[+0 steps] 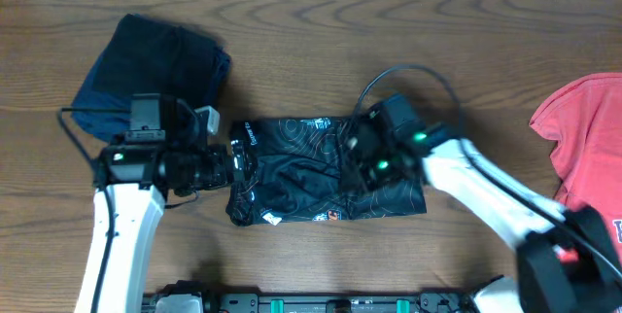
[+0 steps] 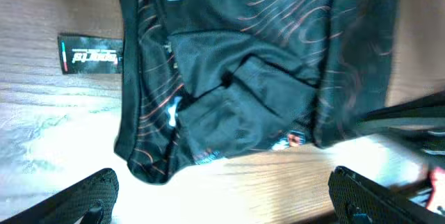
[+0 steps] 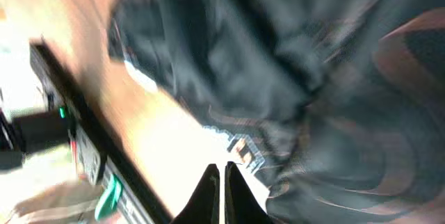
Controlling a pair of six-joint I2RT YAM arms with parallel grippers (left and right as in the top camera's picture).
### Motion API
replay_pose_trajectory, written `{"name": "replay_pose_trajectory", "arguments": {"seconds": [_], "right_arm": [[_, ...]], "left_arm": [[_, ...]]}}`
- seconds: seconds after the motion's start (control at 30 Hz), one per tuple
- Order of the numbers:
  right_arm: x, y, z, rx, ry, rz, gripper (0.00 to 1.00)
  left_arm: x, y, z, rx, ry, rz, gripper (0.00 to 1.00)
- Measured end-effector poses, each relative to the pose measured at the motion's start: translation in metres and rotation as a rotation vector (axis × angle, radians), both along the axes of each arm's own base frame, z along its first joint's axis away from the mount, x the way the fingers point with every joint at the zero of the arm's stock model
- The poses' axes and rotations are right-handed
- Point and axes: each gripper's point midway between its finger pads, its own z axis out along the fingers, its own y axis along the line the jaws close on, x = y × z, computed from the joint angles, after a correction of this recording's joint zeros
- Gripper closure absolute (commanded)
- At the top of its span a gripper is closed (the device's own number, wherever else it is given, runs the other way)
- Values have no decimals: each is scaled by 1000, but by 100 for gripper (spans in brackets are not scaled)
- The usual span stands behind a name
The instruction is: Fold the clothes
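Observation:
The black jersey point(image 1: 326, 169) with thin orange lines lies folded into a rough rectangle at the table's middle. My left gripper point(image 1: 236, 165) is at its left edge, open and empty. In the left wrist view the jersey point(image 2: 257, 78) lies ahead of the spread fingers point(image 2: 222, 203), which are over bare wood. My right gripper point(image 1: 362, 172) is over the jersey's right half. In the right wrist view its fingers point(image 3: 222, 172) are shut together with nothing between them, beside the blurred jersey point(image 3: 313, 78). The coral-red T-shirt point(image 1: 583, 138) lies at the right edge, partly out of view.
A folded dark navy garment point(image 1: 155, 65) lies at the back left. A small black label point(image 2: 90, 55) lies on the wood left of the jersey. A black rail point(image 1: 321, 303) runs along the table's front edge, and also shows in the right wrist view point(image 3: 83, 113).

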Motion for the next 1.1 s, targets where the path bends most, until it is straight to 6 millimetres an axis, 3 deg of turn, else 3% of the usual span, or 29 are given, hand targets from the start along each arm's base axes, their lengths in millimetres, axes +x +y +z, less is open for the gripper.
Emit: {"name": "replay_pose_trajectory", "arguments": {"seconds": [0.1, 0.2, 0.37, 0.53, 0.67, 0.8, 0.93, 1.1], "right_arm": [[30, -26, 25, -22, -91, -135, 93], [53, -60, 32, -55, -113, -281, 94], [60, -98, 23, -115, -54, -407, 95], [57, -107, 20, -134, -29, -428, 95], [56, -107, 20, -135, -27, -427, 95], [57, -107, 20, -135, -28, -427, 95], [57, -107, 20, -135, -30, -427, 95], [58, -107, 20, -137, -33, -429, 96]], "left_arm": [[6, 1, -31, 5, 38, 1, 2], [13, 2, -58, 8, 80, -2, 2], [31, 13, -93, 79, 107, 4, 2], [33, 17, -128, 109, 170, -64, 2], [43, 11, -128, 77, 142, -130, 2], [50, -9, -125, -53, 111, -211, 2], [51, -27, -121, -180, 93, -256, 0], [48, -43, -117, -310, 97, -279, 5]]}}
